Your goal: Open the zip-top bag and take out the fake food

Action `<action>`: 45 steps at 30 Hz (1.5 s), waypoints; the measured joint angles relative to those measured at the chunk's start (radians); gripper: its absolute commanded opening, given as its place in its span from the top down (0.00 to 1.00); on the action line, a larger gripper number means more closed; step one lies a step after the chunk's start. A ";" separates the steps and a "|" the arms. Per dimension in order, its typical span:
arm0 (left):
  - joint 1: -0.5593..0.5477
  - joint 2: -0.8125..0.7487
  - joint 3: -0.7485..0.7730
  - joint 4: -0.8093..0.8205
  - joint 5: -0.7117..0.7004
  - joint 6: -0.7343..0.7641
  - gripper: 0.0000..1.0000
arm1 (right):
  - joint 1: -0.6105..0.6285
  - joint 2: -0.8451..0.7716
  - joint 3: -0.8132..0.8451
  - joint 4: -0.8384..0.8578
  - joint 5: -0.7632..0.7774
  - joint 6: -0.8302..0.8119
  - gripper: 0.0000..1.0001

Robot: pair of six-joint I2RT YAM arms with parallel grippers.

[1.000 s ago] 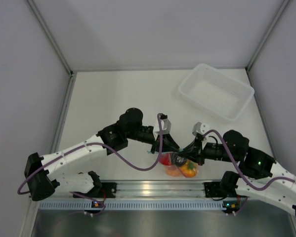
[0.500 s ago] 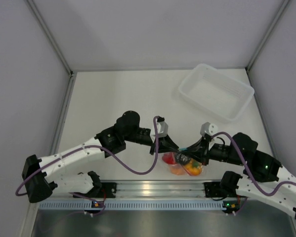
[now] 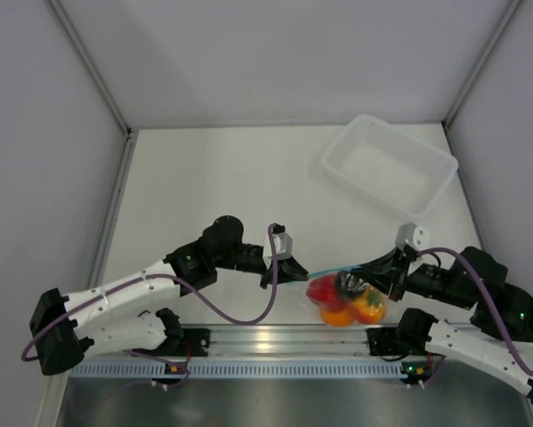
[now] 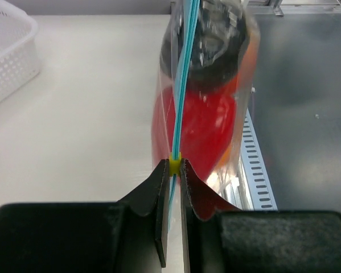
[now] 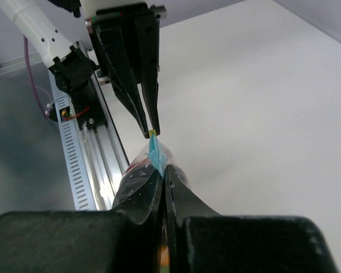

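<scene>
Two grips shared one strip: my left gripper (image 4: 171, 167) was clamped narrow on the small yellow slider partway along the light-blue zip strip (image 4: 182, 85), and my right gripper (image 5: 163, 170) was pinched shut on one end. The zip-top bag (image 3: 348, 299) therefore hung between the two tips at the near edge of the table (image 3: 204, 187), just beyond the metal rail (image 3: 266, 338). I could not tell whether its bottom touched the surface. Holding the slider and the end kept the strip taut and straight, which I judged was meant to steady the seal for opening. In the left wrist view the strip read as two strands beyond the slider, so I judged it already parting there. The fake food (image 3: 337, 302) sagged inside below the strip, closer to the right tip than the left: red pepper (image 4: 201, 128) nearest my left fingers, dark piece (image 4: 216, 51) behind it, orange fruits (image 3: 369, 307) lowest. The white tray (image 3: 431, 191) sat well apart at the far right.
</scene>
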 measured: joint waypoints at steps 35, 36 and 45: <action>0.005 -0.226 -0.151 -0.111 -0.056 -0.078 0.40 | 0.001 -0.126 0.042 -0.075 -0.122 -0.099 1.00; 0.005 -0.220 -0.149 -0.113 -0.055 -0.080 0.37 | 0.001 -0.126 0.034 -0.072 -0.133 -0.100 1.00; 0.006 -0.108 -0.006 -0.070 -0.174 -0.119 0.42 | 0.001 -0.054 -0.023 -0.022 -0.213 -0.100 1.00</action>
